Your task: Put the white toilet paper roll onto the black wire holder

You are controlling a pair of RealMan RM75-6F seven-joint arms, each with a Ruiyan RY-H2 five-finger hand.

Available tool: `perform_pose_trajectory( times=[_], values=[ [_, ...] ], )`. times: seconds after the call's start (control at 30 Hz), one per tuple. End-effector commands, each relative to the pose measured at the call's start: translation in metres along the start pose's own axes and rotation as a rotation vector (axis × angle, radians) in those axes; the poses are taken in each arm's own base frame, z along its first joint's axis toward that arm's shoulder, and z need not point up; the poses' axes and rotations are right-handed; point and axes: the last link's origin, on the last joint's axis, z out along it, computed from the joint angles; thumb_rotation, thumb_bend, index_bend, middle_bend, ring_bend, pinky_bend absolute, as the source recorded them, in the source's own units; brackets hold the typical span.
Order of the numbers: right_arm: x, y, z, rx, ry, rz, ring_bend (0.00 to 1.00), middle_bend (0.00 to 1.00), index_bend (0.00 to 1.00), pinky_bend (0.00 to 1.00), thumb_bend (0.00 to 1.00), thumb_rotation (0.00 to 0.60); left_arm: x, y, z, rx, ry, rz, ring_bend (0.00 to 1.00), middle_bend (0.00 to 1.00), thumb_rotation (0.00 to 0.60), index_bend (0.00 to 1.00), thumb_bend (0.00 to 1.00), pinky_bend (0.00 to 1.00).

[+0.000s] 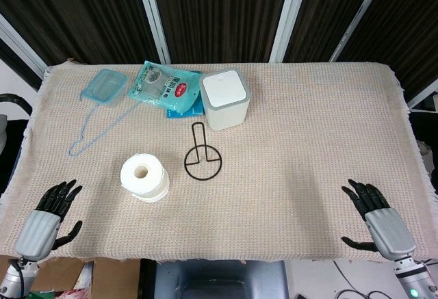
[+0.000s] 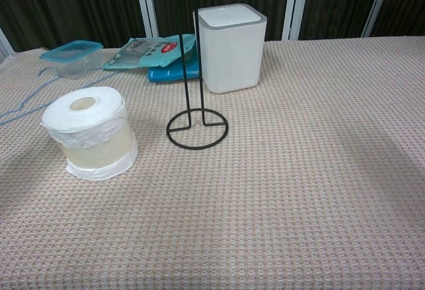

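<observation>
Nothing of the task is done yet. The white toilet paper roll [image 1: 144, 176] stands on end on the table, just left of the black wire holder [image 1: 202, 155] and apart from it. The left hand [image 1: 50, 217] and right hand [image 1: 378, 217] rest released, fingers spread, at the near corners, holding nothing.

The toilet paper roll [image 1: 144, 176] stands on end on the desk [image 1: 294, 148], left of the wire holder [image 1: 202, 154] and a little nearer the front edge, apart from it. Behind the holder sits a lidded bin [image 1: 224, 98]. Left of the bin lie snack packets [image 1: 166, 89], one on another, then a lidded food container [image 1: 104, 86] farther left. A wire hanger [image 1: 99, 129] lies before the container. The left robot hand [image 1: 49, 218] and right robot hand [image 1: 378, 218] rest at the front corners.
</observation>
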Motion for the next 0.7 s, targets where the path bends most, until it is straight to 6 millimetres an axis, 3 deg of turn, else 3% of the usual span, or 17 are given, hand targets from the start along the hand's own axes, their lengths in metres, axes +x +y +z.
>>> perform_pose_trajectory(
  times=[0.03, 0.23, 0.4, 0.7],
  values=[
    [0.001, 0.0, -0.001, 0.002, 0.003, 0.002, 0.0, 0.0, 0.0, 0.0, 0.14, 0.6, -0.001, 0.002, 0.002, -0.015, 0.0, -0.038, 0.0, 0.0, 0.6, 0.0, 0.38, 0.12],
    [0.001, 0.0, -0.002, -0.001, 0.002, 0.0, 0.0, 0.0, 0.0, 0.0, 0.14, 0.6, -0.012, 0.008, 0.019, -0.057, 0.033, -0.326, 0.0, 0.0, 0.6, 0.0, 0.36, 0.11],
    [0.0, 0.0, -0.001, -0.004, -0.001, 0.001, 0.0, 0.0, 0.0, 0.0, 0.14, 0.6, -0.029, 0.008, 0.043, -0.041, -0.028, -0.632, 0.0, 0.0, 0.6, 0.0, 0.33, 0.02],
    [0.0, 0.0, 0.0, -0.016, 0.0, -0.002, 0.0, 0.0, 0.0, 0.0, 0.14, 0.6, -0.064, 0.017, 0.081, -0.009, -0.101, -0.696, 0.0, 0.0, 0.6, 0.0, 0.31, 0.0]
  ],
)
